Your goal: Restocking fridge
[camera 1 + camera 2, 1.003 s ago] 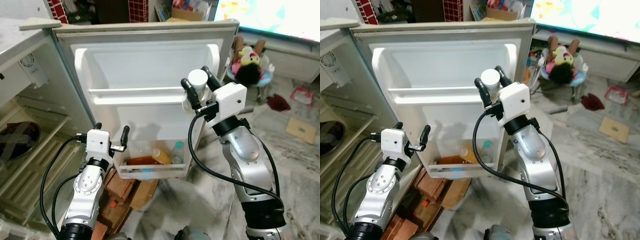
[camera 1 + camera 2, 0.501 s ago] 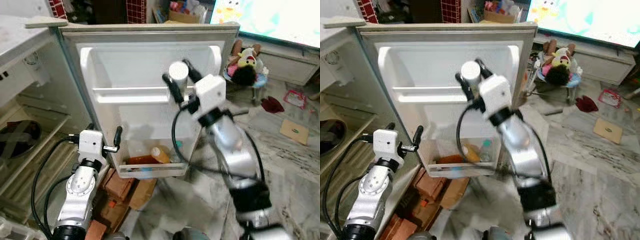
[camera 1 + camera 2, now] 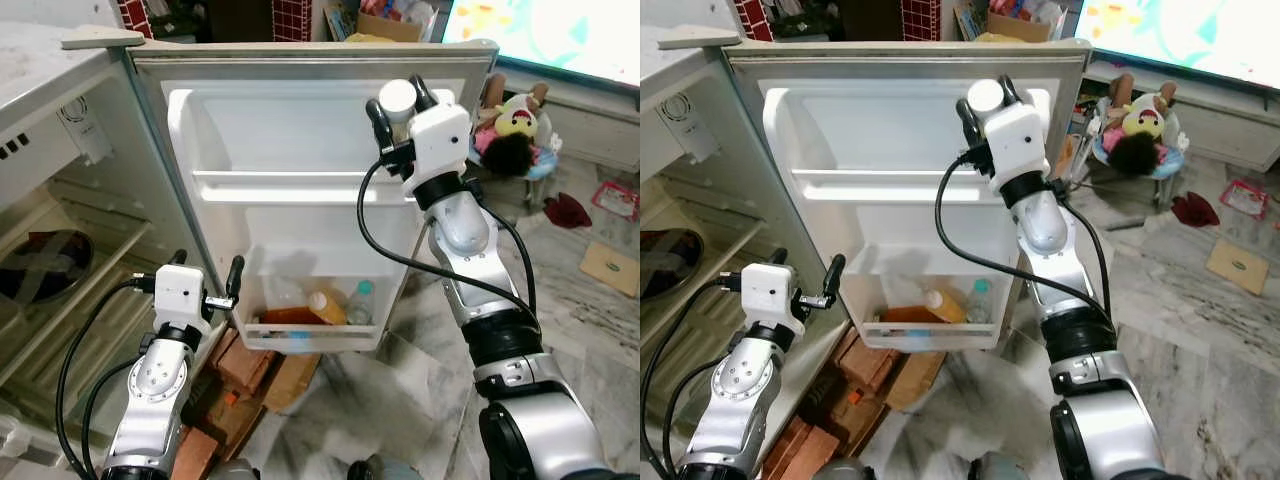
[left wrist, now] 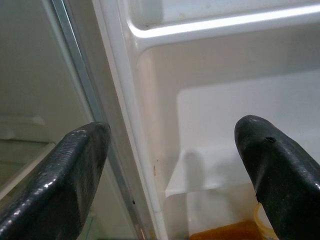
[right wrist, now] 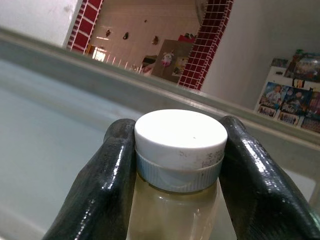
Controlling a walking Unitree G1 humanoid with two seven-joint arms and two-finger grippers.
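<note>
The small fridge's door [image 3: 300,140] stands wide open, its white inner side facing me. My right gripper [image 3: 397,100] is raised in front of the door's upper right part and is shut on a white-capped bottle [image 5: 180,145] of pale liquid. The door's middle shelf rail [image 3: 280,185] runs just below it. The bottom door bin [image 3: 310,320] holds an orange bottle [image 3: 325,305], a clear bottle with a green cap [image 3: 360,300] and a flat brown pack. My left gripper [image 3: 205,280] is open, low at the door's hinge edge, with nothing between its fingers [image 4: 75,180].
The fridge's interior [image 3: 60,260] lies at left, with a dark bowl [image 3: 40,265] on a wire shelf. Bricks and cardboard [image 3: 250,385] lie on the marble floor under the door. A stuffed toy in a small chair [image 3: 515,130] and scattered items sit at right.
My right gripper has moved the bottle a short way at about the same height. The camera has shifted, so the whole scene sits differently. The left gripper stays open near the hinge.
</note>
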